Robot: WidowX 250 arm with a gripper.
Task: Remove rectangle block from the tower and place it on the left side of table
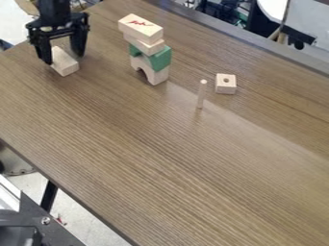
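The black gripper [63,58] hangs low at the upper left of the table, open, its fingers spread on either side of a plain wooden rectangular block [65,63]. That block lies on the tabletop, its near end in front of the fingers; whether either finger touches it, I cannot tell. To the right stands the tower: a light wooden block with red marks [140,27] on top, a smaller plain block [145,44] below it, then a green piece [158,58], and a wooden arch [154,75] at the base.
Right of the tower, a thin wooden peg [202,94] stands upright, and beyond it sits a small wooden cube with a hole [226,85]. The wooden table's [173,168] near-left edge runs diagonally down past metal equipment [38,221] at the lower left.
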